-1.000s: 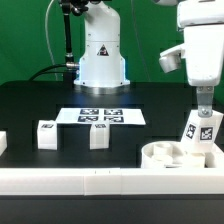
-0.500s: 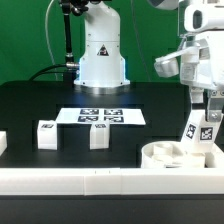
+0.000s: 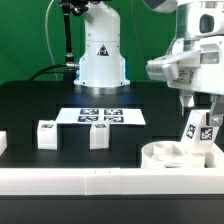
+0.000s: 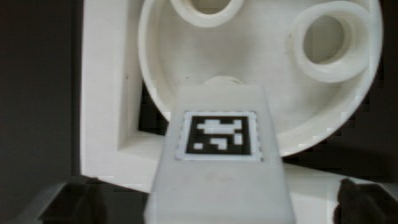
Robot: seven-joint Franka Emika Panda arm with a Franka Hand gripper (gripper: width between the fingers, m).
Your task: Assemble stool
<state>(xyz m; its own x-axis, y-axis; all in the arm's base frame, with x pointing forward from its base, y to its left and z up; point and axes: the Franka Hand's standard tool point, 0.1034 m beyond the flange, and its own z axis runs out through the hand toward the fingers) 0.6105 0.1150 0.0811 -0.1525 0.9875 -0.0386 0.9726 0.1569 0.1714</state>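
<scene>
The round white seat lies rim up at the exterior view's right, against the front rail. One tagged white leg stands tilted in it. My gripper hangs just above this leg's top end. In the wrist view the leg runs between my dark fingers, with a gap showing on each side, so the jaws are open around its top. The seat with its round holes lies beneath. Two more legs stand on the black table.
The marker board lies flat mid-table in front of the robot base. A long white rail runs along the front edge. Another white part shows at the exterior view's left edge.
My wrist has sunk slightly and turned, and the hand's body has swung toward the exterior view's left. The leg has stayed tilted in the seat.
</scene>
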